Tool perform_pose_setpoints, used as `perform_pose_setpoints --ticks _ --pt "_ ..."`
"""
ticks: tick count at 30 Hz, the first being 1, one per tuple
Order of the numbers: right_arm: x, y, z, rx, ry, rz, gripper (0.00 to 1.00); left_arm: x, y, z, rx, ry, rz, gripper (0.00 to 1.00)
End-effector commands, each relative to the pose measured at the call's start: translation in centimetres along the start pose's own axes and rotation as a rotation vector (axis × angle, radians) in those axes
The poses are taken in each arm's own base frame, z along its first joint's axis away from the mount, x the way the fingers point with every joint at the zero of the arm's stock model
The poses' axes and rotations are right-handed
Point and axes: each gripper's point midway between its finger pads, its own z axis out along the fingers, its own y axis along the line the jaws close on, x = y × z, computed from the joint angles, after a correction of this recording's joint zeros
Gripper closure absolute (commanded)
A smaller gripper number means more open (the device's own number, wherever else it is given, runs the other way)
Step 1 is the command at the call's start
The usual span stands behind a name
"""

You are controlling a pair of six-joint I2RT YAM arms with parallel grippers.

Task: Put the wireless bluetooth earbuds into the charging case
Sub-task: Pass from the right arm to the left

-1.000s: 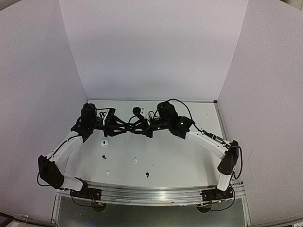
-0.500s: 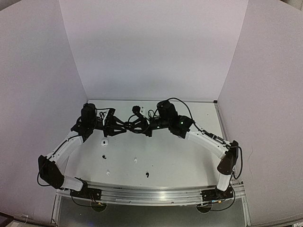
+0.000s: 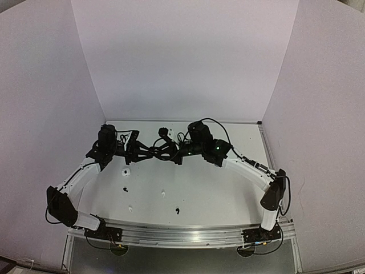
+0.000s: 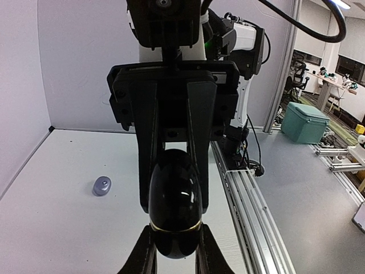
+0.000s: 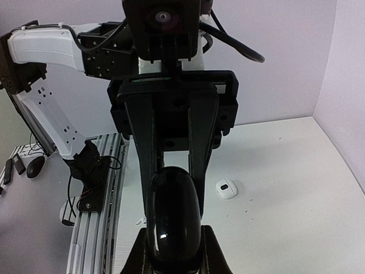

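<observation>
A glossy black egg-shaped charging case (image 4: 174, 200) with a thin gold seam hangs above the table between my two grippers, which face each other. My left gripper (image 4: 174, 235) is shut on the end below the seam. My right gripper (image 5: 174, 242) is shut on the opposite end. In the top view both meet at the back of the table, left gripper (image 3: 148, 152) against right gripper (image 3: 166, 152). Tiny earbuds lie loose on the table: a black one (image 3: 125, 189), a white one (image 3: 163, 194) and another black one (image 3: 177, 211).
A white case (image 5: 226, 189) lies shut on the table under the left arm, also the white case (image 3: 126, 171) from above. A silvery grey case (image 4: 102, 185) lies on the right part of the table, toward the back. The aluminium rail (image 3: 182, 234) runs along the near edge.
</observation>
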Motion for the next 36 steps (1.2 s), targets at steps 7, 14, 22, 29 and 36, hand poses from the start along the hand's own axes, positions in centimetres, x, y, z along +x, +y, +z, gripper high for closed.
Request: perform_pose_setpoints --ticks 7,14,22,29,36 --pt "0.8 -1.3 1.1 0.04 0.007 0.0 1.0 -1.6 -1.2 0.2 0.041 -0.024 0.074 1.0" --pt "-0.8 -1.5 0.0 0.084 -0.022 0.036 0.45 -0.8 -0.8 0.0 -0.001 0.003 0.048 1.0" --pt "-1.2 -2.2 -0.2 0.129 -0.029 0.046 0.31 0.0 -1.4 -0.1 0.011 0.046 0.097 1.0" --pt "-1.2 -3.6 -0.2 0.197 -0.028 0.066 0.32 -0.2 -1.7 -0.2 0.023 0.043 0.101 1.0" --pt "-1.8 -5.1 -1.3 0.25 -0.05 0.127 0.34 0.5 -2.3 -0.3 0.036 0.088 0.158 1.0"
